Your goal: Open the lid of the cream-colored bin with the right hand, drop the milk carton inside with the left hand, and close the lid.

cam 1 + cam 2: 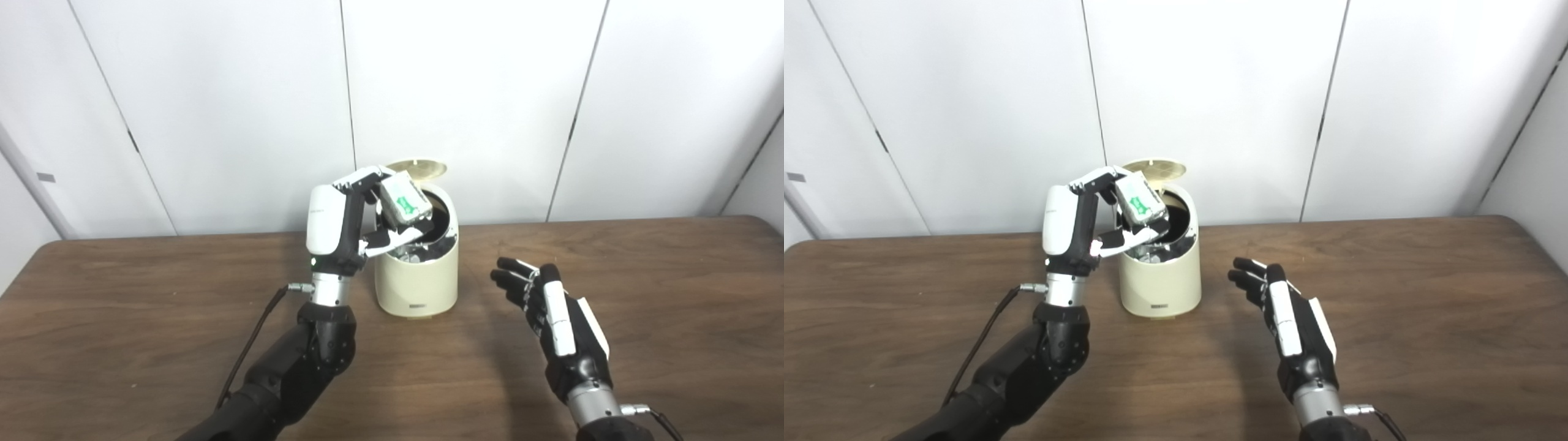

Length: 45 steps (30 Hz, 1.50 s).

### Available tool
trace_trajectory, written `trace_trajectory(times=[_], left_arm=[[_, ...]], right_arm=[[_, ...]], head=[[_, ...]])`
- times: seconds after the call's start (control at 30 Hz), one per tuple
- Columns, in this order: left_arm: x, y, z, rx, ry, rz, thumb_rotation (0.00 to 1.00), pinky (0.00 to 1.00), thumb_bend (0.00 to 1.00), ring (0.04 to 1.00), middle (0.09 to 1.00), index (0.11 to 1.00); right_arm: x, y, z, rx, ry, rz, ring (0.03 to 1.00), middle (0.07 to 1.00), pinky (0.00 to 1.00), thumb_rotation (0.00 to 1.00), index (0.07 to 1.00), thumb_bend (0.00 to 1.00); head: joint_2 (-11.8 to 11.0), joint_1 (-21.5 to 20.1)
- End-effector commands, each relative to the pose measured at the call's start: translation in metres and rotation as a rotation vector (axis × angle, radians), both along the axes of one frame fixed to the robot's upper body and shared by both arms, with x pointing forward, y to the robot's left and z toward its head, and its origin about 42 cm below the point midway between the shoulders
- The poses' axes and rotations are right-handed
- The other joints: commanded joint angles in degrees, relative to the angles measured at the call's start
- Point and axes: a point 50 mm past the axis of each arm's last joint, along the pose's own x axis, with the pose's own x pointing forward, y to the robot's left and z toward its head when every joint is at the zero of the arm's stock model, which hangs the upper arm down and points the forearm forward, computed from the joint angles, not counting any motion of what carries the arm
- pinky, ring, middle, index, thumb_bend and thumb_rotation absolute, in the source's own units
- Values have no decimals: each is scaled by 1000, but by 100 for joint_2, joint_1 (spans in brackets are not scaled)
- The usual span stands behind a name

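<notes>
Milk carton (404,203) with green print, wording unreadable, above open bin (418,278)

A lab-like test room: bare white wall panels (245,92) behind a wooden table (674,294).

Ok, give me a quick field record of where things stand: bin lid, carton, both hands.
bin: cream-colored bin upright on the wooden table
lid: lid open, tipped back behind the opening
carton: milk carton tilted, held over the bin's opening, not yet dropped
left hand: left hand shut on the carton, at the bin's left rim
right hand: right hand open, holding nothing, to the right of the bin, apart from it
</notes>
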Motion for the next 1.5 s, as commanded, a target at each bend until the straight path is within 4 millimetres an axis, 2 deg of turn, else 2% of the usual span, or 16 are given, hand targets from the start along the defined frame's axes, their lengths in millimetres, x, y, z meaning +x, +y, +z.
trace_trajectory(times=[0.0,0.17,0.77,0.93,1.1,1.2,1.23,1.3,1.37,1.47], left_arm=[[9,-5,31,-39,-66,-32,77,383,996,439,544,571],[9,-3,31,-30,-49,-40,114,388,1000,444,551,578],[7,-4,30,-49,-45,-40,113,397,1000,446,546,579],[4,-3,33,-49,-93,-26,107,383,991,435,534,573],[-7,1,40,-101,-116,-47,105,396,895,443,531,564],[-15,6,45,-138,-123,-61,61,409,828,453,529,558],[-17,7,46,-143,-129,-60,31,404,679,446,485,539],[-20,9,49,-154,-153,-50,6,399,554,438,448,523],[-24,12,53,-162,-190,-34,1,398,516,408,471,520],[-31,19,59,-189,-217,-26,0,419,505,432,482,502]], right_arm=[[2,4,22,-6,-89,27,816,745,876,1000,726,571],[2,3,23,-10,-92,33,815,745,869,1000,729,561],[3,1,22,-4,-87,18,814,737,869,1000,736,568],[3,1,22,-8,-88,21,813,731,868,1000,731,564],[4,-2,21,-8,-89,18,815,729,871,1000,738,566],[6,-4,20,-5,-86,16,822,733,865,1000,739,556],[6,-5,20,-1,-84,17,825,733,872,1000,738,553],[7,-6,19,9,-84,16,827,733,878,1000,735,550],[8,-8,19,12,-86,14,823,732,880,1000,731,546],[9,-12,19,15,-85,8,820,733,880,1000,732,557]], head=[[5,5],[11,12],[41,59],[70,55],[64,98],[67,112],[69,117],[71,138],[75,158],[94,181]])
